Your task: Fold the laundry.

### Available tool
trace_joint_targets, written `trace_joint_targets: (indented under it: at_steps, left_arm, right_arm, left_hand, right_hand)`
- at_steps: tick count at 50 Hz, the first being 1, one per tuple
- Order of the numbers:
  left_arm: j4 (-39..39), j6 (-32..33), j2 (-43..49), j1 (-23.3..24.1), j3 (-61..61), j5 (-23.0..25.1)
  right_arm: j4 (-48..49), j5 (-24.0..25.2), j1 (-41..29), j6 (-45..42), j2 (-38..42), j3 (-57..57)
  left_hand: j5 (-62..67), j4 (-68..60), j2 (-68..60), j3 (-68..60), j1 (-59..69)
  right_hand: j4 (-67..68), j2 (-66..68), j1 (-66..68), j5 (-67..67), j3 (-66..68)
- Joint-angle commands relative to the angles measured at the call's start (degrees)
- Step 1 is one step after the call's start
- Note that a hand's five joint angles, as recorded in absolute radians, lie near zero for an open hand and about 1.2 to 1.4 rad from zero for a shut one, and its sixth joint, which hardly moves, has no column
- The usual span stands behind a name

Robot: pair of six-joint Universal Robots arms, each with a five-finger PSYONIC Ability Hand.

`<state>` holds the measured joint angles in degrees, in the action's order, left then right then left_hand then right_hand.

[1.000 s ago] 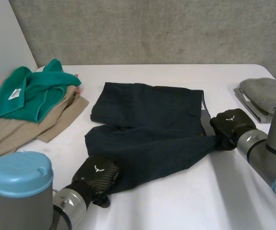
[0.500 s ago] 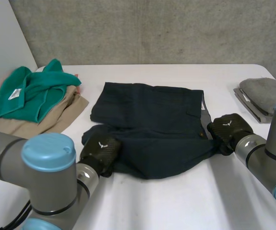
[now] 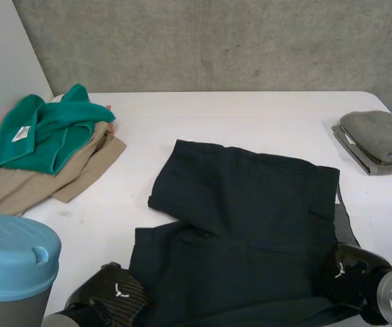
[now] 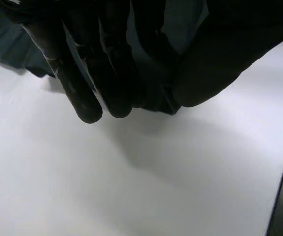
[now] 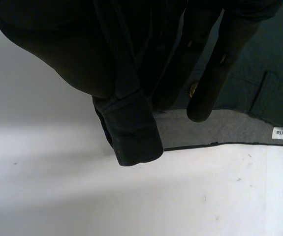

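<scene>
Two hands hold the dark shorts (image 3: 243, 225) by the near edge of the table (image 3: 250, 116). The left hand (image 3: 114, 298) pinches their near left corner between fingers (image 4: 82, 88) and thumb. The right hand (image 3: 349, 272) pinches the near right corner. A green cloth (image 3: 46, 133) and a tan cloth (image 3: 25, 184) sit at the far left corner, a grey cloth (image 3: 380, 136) at the far right.

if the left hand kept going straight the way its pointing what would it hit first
The dark shorts. The left hand pinches their near edge and seems to point across them, so it would most likely just push further into that cloth. Depth is hard to judge from the head view.
</scene>
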<state>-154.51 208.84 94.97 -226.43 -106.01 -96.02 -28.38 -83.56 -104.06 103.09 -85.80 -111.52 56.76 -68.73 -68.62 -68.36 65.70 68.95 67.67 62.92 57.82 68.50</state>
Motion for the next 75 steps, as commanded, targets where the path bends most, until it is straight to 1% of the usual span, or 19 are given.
trace_joint_targets:
  at_steps: [1,6,10,19,26,31,32,34,35,36,37,38,45,50,54,59,64,69,75]
  left_arm:
    - [-11.1,0.0,7.3,-2.5,9.7,-0.3]
    - [-22.7,0.2,17.6,-5.8,21.4,-0.6]
    - [-30.8,0.8,25.3,-6.1,29.1,-0.7]
    - [-48.2,11.2,41.2,-7.8,42.5,-2.4]
    - [-57.9,15.0,48.7,-8.2,49.2,-2.9]
    - [-58.5,15.0,54.3,-8.5,56.2,-2.7]
    - [-58.5,15.0,55.1,-8.6,56.9,-2.7]
    - [-58.6,15.0,56.6,-8.6,57.9,-2.3]
    - [-58.9,14.9,56.9,-8.6,57.8,-2.1]
    - [-59.1,14.8,56.9,-8.6,57.8,-1.8]
    - [-59.2,14.8,56.9,-8.6,57.8,-1.5]
    - [-59.2,14.8,56.8,-8.6,57.6,-1.5]
    - [-59.2,8.6,45.1,-8.4,49.7,-2.3]
    - [-58.5,3.3,33.2,-7.8,37.3,-2.2]
    - [-57.1,1.9,27.0,-7.3,28.3,-2.2]
    - [-55.0,-0.8,21.8,-6.2,19.6,-1.9]
    - [-54.5,-4.6,20.2,-5.6,13.6,-1.8]
    - [-54.5,-6.6,19.9,-5.6,10.9,-1.7]
    - [-54.5,-7.0,20.3,-5.7,10.8,-1.7]
  right_arm:
    - [8.1,1.3,0.6,5.5,1.1,4.8]
    - [18.3,0.9,0.3,18.6,9.7,14.2]
    - [22.1,-0.6,0.0,22.6,14.8,19.5]
    - [41.2,-11.0,-2.7,23.0,26.4,29.4]
    - [50.7,-11.9,-2.8,23.1,33.3,33.8]
    - [52.6,-11.8,-2.9,23.6,38.2,39.0]
    - [52.6,-11.8,-2.9,23.6,39.1,39.9]
    - [52.7,-12.2,-2.9,23.4,41.8,42.4]
    - [52.7,-12.7,-2.9,23.5,42.5,43.2]
    - [52.7,-12.8,-2.9,23.7,43.1,43.9]
    - [52.8,-12.9,-2.9,24.2,43.7,44.9]
    - [52.9,-12.9,-2.9,24.3,43.4,44.9]
    - [50.8,-12.5,-2.3,32.3,34.8,41.3]
    - [37.1,-7.8,-1.2,37.4,21.1,34.5]
    - [26.6,-2.3,0.8,41.6,18.2,30.4]
    - [18.8,2.0,4.3,45.4,17.0,24.9]
    - [22.0,5.4,5.6,45.6,16.6,17.8]
    - [31.2,5.3,5.9,45.4,17.2,13.5]
    - [34.8,5.0,6.2,45.0,20.5,13.7]
  left_hand:
    - [13.2,-11.3,-11.4,-11.6,14.3]
    - [13.2,-11.3,-11.4,-11.6,14.3]
    - [13.2,-11.3,-11.4,-11.6,14.3]
    - [13.2,-11.3,-11.4,-11.6,14.3]
    - [13.2,-11.3,-11.4,-11.6,14.3]
    - [13.2,-11.3,-11.4,-11.6,14.3]
    - [13.2,-11.3,-11.4,-11.6,14.3]
    - [13.2,-11.3,-11.4,-11.6,14.3]
    - [3.8,-1.8,-1.9,-2.2,4.8]
    - [-16.3,18.3,18.2,17.9,-15.3]
    - [-52.5,54.4,54.3,54.1,-51.4]
    - [-56.8,58.7,58.6,58.4,-55.7]
    - [-56.8,58.7,58.6,58.4,-55.7]
    - [-56.7,58.7,58.6,58.3,-55.7]
    - [-56.8,58.7,58.6,58.4,-55.7]
    - [-56.8,58.7,58.6,58.4,-55.7]
    - [-56.8,58.7,58.6,58.4,-55.7]
    - [-56.8,58.7,58.6,58.4,-55.7]
    - [-56.8,58.7,58.6,58.4,-55.7]
  right_hand:
    - [11.1,12.3,17.1,12.2,11.5]
    - [11.1,12.3,17.1,12.2,11.5]
    - [11.1,12.3,17.1,12.2,11.5]
    - [11.1,12.3,17.1,12.2,11.5]
    - [11.1,12.3,17.1,12.2,11.5]
    - [11.1,12.3,17.1,12.2,11.5]
    - [9.1,10.4,15.1,10.2,9.6]
    - [-33.8,-32.5,-27.8,-32.7,-33.3]
    - [-48.8,-47.5,-42.8,-47.7,-48.3]
    - [-58.9,-57.7,-52.9,-57.8,-58.5]
    - [-58.9,-57.7,-52.9,-57.8,-58.5]
    - [-58.9,-57.7,-52.9,-57.8,-58.5]
    - [-58.9,-57.7,-52.9,-57.8,-58.5]
    - [-58.9,-57.7,-52.9,-57.8,-58.5]
    - [-47.6,-46.3,-41.6,-46.5,-47.2]
    - [-46.6,-45.3,-40.6,-45.5,-46.1]
    - [-43.2,-41.9,-37.2,-42.1,-42.8]
    - [-38.4,-37.1,-32.3,-37.2,-37.9]
    - [-29.1,-27.8,-23.1,-28.0,-28.7]
